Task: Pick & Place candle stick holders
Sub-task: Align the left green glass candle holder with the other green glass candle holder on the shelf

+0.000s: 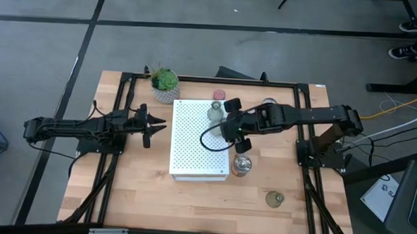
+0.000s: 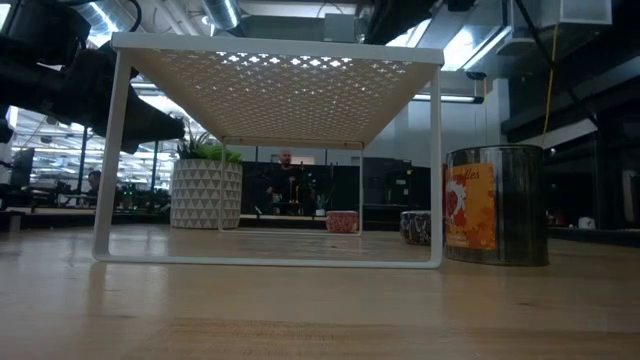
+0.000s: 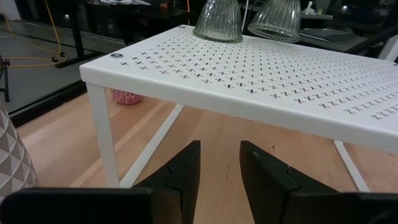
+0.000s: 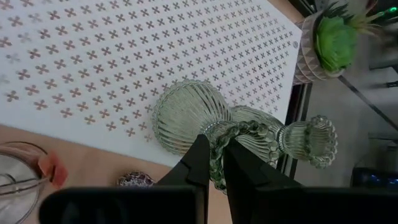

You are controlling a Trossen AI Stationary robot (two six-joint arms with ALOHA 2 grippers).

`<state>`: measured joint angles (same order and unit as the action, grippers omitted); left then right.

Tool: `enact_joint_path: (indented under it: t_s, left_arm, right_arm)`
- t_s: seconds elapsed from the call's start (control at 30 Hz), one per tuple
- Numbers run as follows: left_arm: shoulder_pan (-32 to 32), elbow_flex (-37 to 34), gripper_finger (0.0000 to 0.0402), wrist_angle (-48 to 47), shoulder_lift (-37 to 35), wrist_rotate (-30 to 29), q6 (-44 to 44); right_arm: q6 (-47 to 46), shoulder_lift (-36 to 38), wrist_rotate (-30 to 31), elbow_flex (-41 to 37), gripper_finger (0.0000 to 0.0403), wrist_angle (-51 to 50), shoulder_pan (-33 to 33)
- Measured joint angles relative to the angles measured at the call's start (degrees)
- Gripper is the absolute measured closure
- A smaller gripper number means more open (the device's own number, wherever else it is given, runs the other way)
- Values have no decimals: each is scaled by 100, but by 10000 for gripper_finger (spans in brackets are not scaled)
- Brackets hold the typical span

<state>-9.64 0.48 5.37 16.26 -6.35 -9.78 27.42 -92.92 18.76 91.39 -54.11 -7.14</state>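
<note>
Two olive-green ribbed glass holders (image 4: 186,115) (image 4: 273,137) are side by side on the white perforated shelf (image 1: 193,148), near its far right corner; they also show in the left wrist view (image 3: 217,22). My right gripper (image 4: 217,163), over that corner (image 1: 222,123), is shut on the nearer one. My left gripper (image 3: 221,168) is open and empty, level at the shelf's left side (image 1: 152,125). A silvery metal holder (image 1: 242,164) stands by the shelf's right side. Another green holder (image 1: 275,199) stands at the near right, and a pink one (image 1: 218,95) behind the shelf. My right gripper pinches the nearer glass holder's beaded top rim (image 4: 219,149) between its two fingers, which come from above, pointing down. The holder is tilted a little, and its bulbous base (image 4: 180,118) appears to be just above the shelf top.
A green plant in a white pot (image 1: 165,85) stands at the shelf's far left corner. In the low view the silvery tin (image 2: 497,205) stands right of the shelf's legs, with the pink holder (image 2: 342,222) and a dark one (image 2: 415,226) behind. Bare wood lies along the table's near side.
</note>
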Motion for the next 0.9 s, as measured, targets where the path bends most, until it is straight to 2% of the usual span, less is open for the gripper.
enact_joint_path:
  t_s: [0.2,0.73,0.9]
  left_arm:
    - [-1,-1,294,1,-1,0,1]
    - [-1,-1,294,1,1,0,0]
    - [-1,0,294,1,0,0,0]
  right_arm:
    - [-105,0,-573,0,358,41,-4]
    - [-103,0,-542,0,351,27,-2]
    - [-103,2,-529,0,336,-2,-2]
